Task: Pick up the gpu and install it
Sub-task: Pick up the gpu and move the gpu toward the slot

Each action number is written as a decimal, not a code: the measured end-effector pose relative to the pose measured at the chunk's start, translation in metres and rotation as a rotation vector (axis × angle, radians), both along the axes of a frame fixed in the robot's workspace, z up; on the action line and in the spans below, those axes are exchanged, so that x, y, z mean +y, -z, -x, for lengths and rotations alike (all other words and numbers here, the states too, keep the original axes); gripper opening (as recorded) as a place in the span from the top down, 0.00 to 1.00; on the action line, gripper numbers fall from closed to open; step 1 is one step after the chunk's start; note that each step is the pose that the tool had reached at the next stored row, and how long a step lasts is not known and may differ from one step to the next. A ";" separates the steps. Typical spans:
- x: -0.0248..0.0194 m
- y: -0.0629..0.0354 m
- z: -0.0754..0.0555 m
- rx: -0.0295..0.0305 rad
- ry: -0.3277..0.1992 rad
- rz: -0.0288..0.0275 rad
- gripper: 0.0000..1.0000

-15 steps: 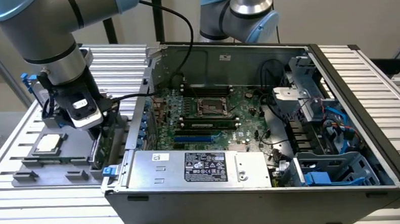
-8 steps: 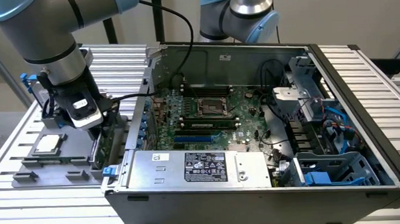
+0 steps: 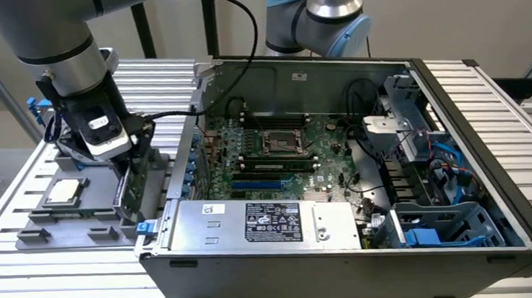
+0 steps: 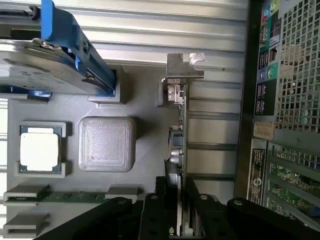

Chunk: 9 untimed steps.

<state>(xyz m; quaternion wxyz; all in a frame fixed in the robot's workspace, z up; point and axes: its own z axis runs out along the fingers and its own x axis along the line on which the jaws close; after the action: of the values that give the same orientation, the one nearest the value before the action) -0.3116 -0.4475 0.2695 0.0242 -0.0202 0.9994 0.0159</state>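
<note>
The gpu (image 3: pixel 136 192) stands on edge in the grey holder tray (image 3: pixel 72 228) at the exterior view's left, beside the open computer case (image 3: pixel 480 113). My gripper (image 3: pixel 129 170) reaches down onto the card's upper edge. In the wrist view the gpu (image 4: pixel 178 125) is seen edge-on, green board on one side and black cover on the other, with its silver bracket (image 4: pixel 181 67) at the far end. My gripper (image 4: pixel 176 202) has one black finger (image 4: pixel 159 202) pressed against each face of the card, shut on it. I cannot tell whether the card has left its slot.
The tray also holds a square silver chip (image 4: pixel 40 150), a hard drive with a blue frame (image 4: pixel 55 60) and a memory stick (image 4: pixel 70 196). Inside the case lie the motherboard (image 3: pixel 275 145), a blue slot (image 3: pixel 263 185) and the power supply (image 3: pixel 269 223). A second arm (image 3: pixel 319 19) stands behind.
</note>
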 end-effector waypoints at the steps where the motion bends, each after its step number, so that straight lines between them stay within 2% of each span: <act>1: 0.0000 -0.0046 0.000 0.0003 0.000 -0.0001 1.00; 9: -0.0008 -0.0407 -0.002 0.0013 0.000 -0.0001 1.00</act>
<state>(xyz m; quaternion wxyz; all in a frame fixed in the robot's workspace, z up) -0.3099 -0.4484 0.3102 0.0235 -0.0202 0.9994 0.0160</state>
